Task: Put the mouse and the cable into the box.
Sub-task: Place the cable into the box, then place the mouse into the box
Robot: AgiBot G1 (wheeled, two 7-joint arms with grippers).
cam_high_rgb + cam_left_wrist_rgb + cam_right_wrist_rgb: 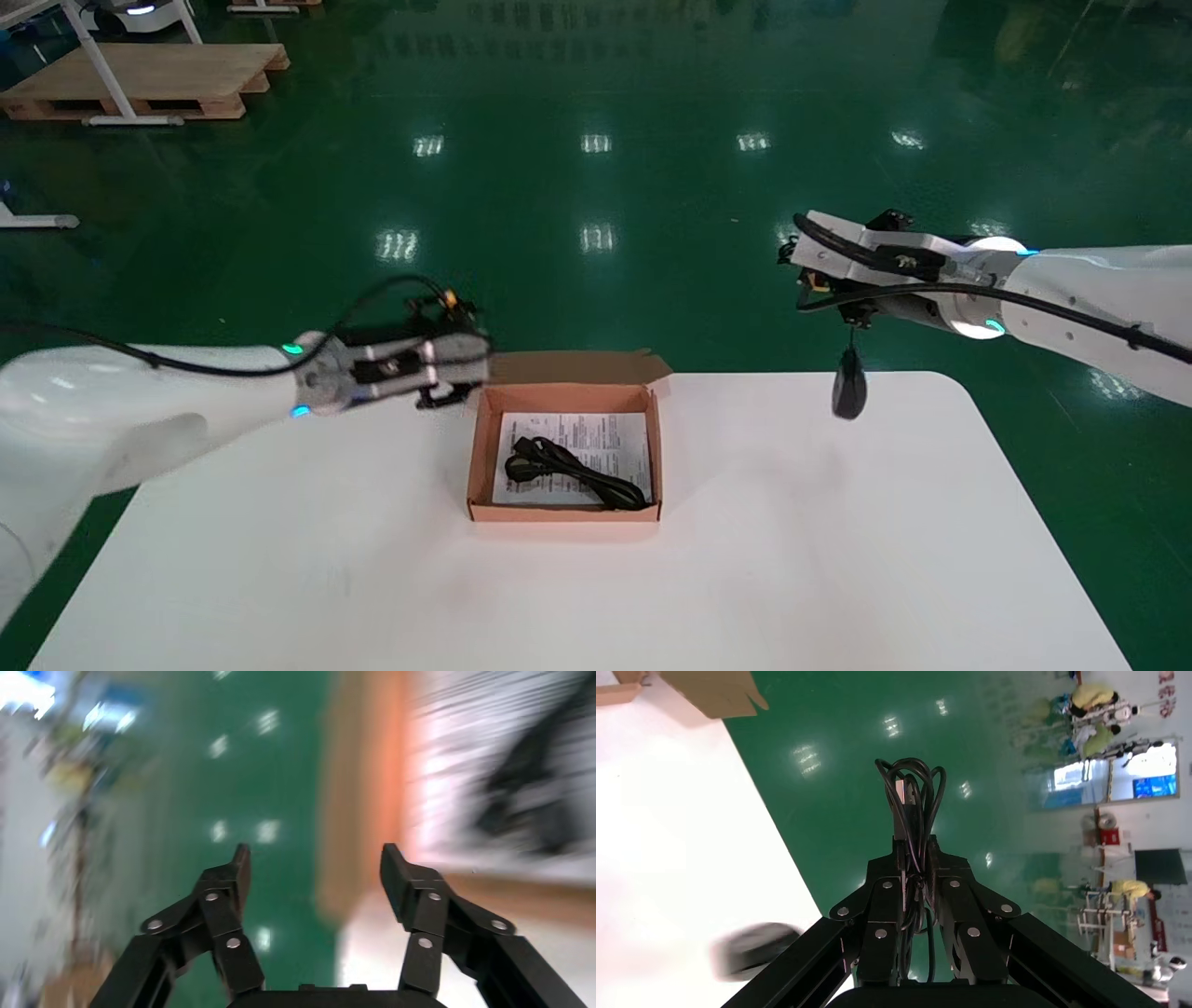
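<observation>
The mouse (848,393) hangs in the air above the table (792,559), near its far edge, at about 2 o'clock from the box (481,447) and well apart from it. It does not touch the table top. It hangs on its own cord, and the folded cord bundle (914,804) is clamped between the fingers of the right tool (808,280). In the right wrist view the tool (916,860) is closed on the bundle, whose loops and plug stick out past the fingertips, while the mouse (754,950) is only a dark blurred shape.

The cable (570,469) lies inside the box, coiled loosely on a printed sheet (596,433) that covers the bottom. Its far end, toward 5 o'clock of the box, is partly hidden by the near wall. The box stands open at the middle of the table, with its flap (577,366) folded back at 12 o'clock.

The left tool (470,368) hovers just beside the box, at its 10 o'clock corner. In the left wrist view its fingers (242,874) stand wide apart and hold nothing. Everything behind them is strongly blurred, but the green floor, the white table, an orange band and a pale striped area with a dark form can be made out.
</observation>
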